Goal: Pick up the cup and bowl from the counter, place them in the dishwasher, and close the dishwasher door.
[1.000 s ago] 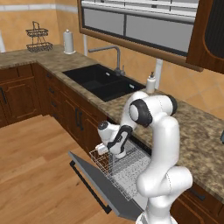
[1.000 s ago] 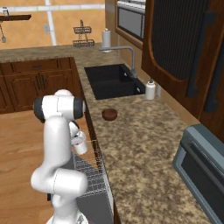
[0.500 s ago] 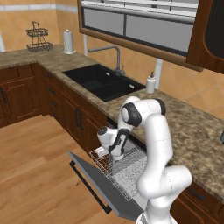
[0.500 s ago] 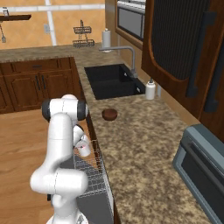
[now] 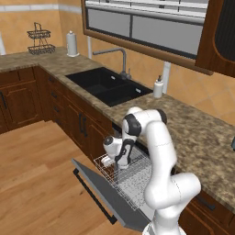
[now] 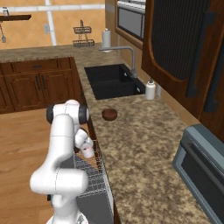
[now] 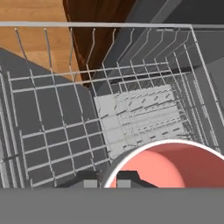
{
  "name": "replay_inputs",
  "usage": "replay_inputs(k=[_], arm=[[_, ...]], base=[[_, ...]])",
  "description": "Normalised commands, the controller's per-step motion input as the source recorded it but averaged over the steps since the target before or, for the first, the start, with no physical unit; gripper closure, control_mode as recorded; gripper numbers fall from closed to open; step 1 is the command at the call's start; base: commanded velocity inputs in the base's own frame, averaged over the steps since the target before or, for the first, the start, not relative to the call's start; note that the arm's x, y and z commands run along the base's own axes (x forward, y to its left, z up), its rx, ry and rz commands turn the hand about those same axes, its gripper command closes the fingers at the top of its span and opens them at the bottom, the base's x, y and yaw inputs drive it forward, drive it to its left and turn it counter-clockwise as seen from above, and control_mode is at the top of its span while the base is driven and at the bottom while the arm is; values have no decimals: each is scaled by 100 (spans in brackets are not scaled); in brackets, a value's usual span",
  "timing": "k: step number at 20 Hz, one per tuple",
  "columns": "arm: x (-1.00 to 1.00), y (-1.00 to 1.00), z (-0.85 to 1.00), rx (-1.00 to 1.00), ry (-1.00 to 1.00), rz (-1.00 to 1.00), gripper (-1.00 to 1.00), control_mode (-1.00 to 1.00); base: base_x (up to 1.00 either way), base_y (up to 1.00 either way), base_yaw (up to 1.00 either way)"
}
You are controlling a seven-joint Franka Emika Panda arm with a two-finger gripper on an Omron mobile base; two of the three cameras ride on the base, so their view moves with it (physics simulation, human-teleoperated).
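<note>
- The gripper (image 7: 104,180) is closed on the rim of the cup (image 7: 175,165); in the hand view one finger sits inside the pink interior and one outside the white wall, both cut off by the bottom edge.
- The cup is itself cropped there, at about 5 o'clock, so its base and far side are hidden.
- In the left base view the cup (image 5: 108,160) shows as a small white shape at the near end of the wire rack (image 5: 126,176), partly masked by the white hand.
- In the right base view the cup (image 6: 88,151) is a pinkish spot under the wrist, hard to make out.
- The bowl (image 6: 109,114) sits on the counter (image 6: 144,153), at 1 o'clock from the cup and well apart.
- The dishwasher door (image 5: 108,202) lies dropped open, partly hidden by the arm.
- The soap bottle (image 6: 150,90) stands beside the sink (image 6: 111,81).
</note>
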Motion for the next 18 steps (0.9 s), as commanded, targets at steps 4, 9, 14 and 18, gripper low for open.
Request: replay_inputs(k=[4,9,14,18], arm=[[0,-3,-26,0,-5,10,-100,-100],[-2,-1,-10,0,-6,11,-100,-100],[-46,0,29,0,-15,9,-100,-100],[-82,0,100,5,-17,7,-100,-100]], base=[[0,0,0],[0,0,0],[0,0,0],[0,0,0]])
